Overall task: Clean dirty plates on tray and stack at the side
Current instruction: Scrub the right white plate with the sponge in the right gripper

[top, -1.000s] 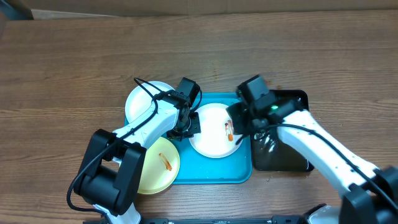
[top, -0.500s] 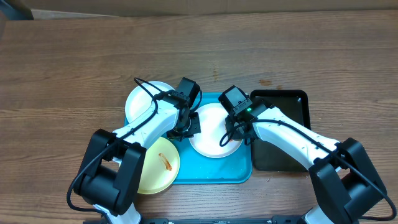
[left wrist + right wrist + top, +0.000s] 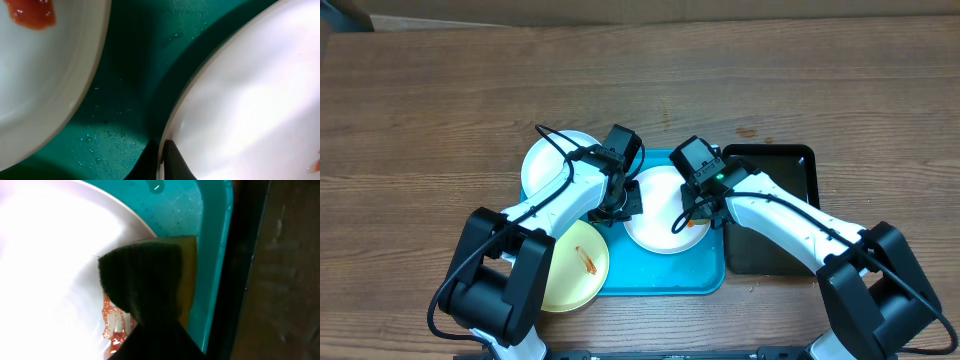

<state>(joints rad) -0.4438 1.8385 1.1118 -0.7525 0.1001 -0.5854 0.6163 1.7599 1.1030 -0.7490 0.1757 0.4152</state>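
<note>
The right jaws are gripping a sponge (image 3: 145, 280) and holding it right at the red smear (image 3: 112, 325) on the white plate (image 3: 655, 225), which is sitting in the blue tray (image 3: 660, 282). The left jaws are pinching the plate's left rim tight. The sponge should be rubbing slowly and gently across the smear, so the plate is not sliding away.

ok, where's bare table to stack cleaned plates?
Free: wood table beyond tray and black tray; left of left white plate and yellow plate; right of black tray. Crowded: middle white plate, left gripper on its rim, right gripper with sponge.
</note>
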